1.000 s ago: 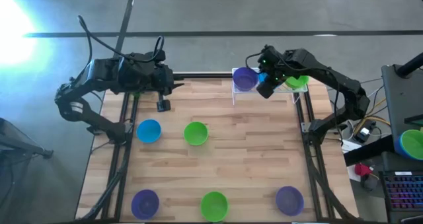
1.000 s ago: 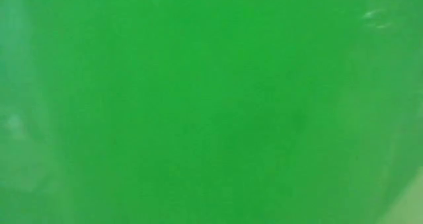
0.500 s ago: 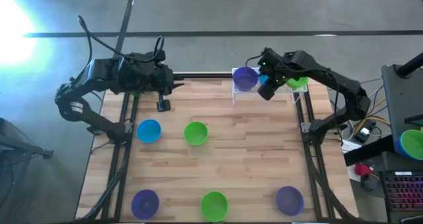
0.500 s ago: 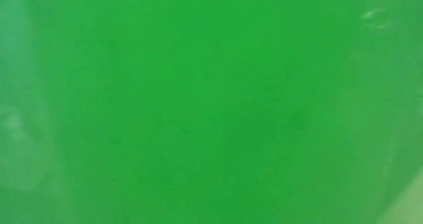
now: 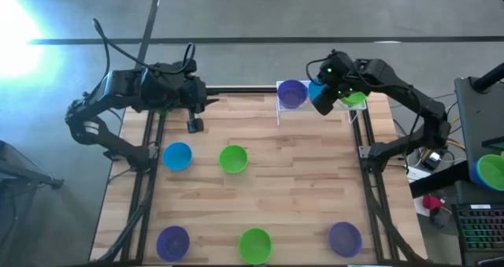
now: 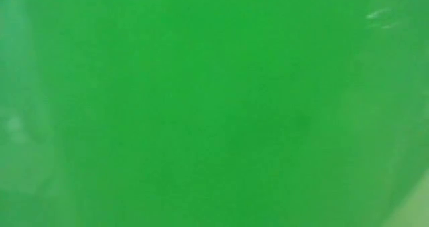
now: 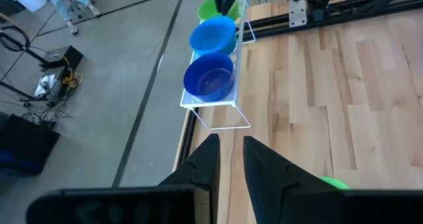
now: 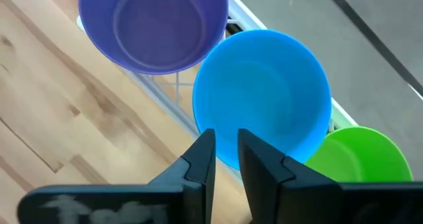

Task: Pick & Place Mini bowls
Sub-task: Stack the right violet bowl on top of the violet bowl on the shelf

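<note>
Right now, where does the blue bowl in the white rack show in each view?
High view: blue bowl at the table's far edge, mostly under the right tool.
Low view: not visible; green fills the picture.
Left wrist view: middle of three in the rack.
Right wrist view: centre.
Shared landmark: purple bowl beside it.

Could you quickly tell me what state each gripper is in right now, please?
Left gripper: holding nothing, fingers a narrow gap apart, waiting over the table's far left edge.
Right gripper: holding nothing, fingers a narrow gap apart, rising above the blue bowl at the white rack.
</note>
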You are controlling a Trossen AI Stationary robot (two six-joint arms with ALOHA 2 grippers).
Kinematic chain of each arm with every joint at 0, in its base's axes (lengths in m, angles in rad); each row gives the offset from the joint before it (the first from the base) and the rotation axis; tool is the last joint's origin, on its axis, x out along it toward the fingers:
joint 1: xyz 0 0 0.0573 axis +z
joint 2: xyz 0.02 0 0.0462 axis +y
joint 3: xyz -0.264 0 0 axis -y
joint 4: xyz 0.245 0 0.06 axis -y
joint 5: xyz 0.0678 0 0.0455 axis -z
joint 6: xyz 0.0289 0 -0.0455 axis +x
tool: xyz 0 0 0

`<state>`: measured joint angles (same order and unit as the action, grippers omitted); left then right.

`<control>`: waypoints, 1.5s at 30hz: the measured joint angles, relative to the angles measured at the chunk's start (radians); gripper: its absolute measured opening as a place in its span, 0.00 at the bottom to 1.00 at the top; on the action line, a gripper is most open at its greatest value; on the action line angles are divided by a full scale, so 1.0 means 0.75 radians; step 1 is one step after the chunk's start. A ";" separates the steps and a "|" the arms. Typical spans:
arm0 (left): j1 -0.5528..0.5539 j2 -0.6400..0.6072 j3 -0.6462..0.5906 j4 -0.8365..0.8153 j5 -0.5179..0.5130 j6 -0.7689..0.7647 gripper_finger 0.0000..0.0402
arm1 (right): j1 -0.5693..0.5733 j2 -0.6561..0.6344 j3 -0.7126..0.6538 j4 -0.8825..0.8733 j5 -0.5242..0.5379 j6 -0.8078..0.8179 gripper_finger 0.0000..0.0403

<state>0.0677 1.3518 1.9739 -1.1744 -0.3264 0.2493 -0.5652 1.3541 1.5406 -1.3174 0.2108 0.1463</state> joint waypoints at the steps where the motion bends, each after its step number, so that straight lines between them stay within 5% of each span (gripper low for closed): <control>1: 0.000 0.000 0.000 0.000 -0.010 -0.001 0.16 | 0.000 -0.006 0.000 0.002 0.000 0.000 0.16; 22: 0.000 0.000 0.000 0.000 -0.021 -0.029 0.16 | 0.048 -0.141 0.010 0.034 -0.004 0.035 0.12; 45: 0.006 -0.035 0.000 0.056 -0.019 -0.025 0.00 | 0.721 -0.376 0.011 0.014 -0.013 0.330 0.02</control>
<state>0.0719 1.3253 1.9741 -1.1324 -0.3405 0.2305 -0.0245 1.0719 1.5486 -1.3070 0.2011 0.3939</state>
